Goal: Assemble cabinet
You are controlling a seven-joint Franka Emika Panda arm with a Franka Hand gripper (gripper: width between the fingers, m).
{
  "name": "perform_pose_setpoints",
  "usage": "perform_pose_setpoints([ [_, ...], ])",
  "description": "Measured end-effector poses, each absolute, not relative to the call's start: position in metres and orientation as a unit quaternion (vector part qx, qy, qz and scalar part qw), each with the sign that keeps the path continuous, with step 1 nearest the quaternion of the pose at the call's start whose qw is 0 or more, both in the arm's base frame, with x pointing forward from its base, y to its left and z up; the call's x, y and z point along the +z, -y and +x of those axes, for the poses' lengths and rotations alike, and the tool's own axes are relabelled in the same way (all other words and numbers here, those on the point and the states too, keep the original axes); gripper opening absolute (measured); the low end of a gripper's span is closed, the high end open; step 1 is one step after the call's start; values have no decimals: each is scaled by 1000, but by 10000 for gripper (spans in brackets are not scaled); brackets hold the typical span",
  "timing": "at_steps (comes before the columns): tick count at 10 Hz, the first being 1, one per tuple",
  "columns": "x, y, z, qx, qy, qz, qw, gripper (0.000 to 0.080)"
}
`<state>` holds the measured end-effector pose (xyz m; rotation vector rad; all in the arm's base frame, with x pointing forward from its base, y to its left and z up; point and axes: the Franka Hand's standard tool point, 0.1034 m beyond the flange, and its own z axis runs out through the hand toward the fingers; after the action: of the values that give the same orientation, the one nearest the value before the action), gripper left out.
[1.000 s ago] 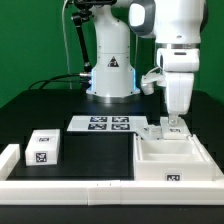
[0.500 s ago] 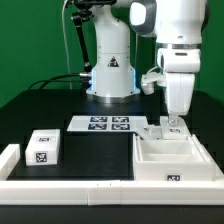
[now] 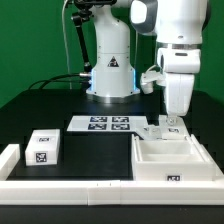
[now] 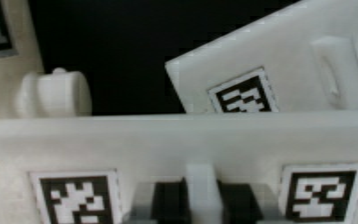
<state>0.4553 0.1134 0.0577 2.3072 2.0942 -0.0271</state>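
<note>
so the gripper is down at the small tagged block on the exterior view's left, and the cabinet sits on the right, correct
Not quite. The exterior view shows the gripper down at the back wall of the cabinet on the right. The small tagged block sits by itself on the left.

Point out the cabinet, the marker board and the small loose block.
Cabinet (image 3: 195,172), exterior view, on its front wall.
Marker board (image 3: 105,124), exterior view, between the four tags.
Block (image 3: 45,137), exterior view, on its top face.

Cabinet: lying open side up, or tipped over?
Open side up. The exterior view looks down into the hollow of the cabinet, walls raised around it.
</note>
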Motion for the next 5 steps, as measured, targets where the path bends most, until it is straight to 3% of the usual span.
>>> perform_pose_setpoints([
  [5,56,-110,453,1,-676,737,14,68],
])
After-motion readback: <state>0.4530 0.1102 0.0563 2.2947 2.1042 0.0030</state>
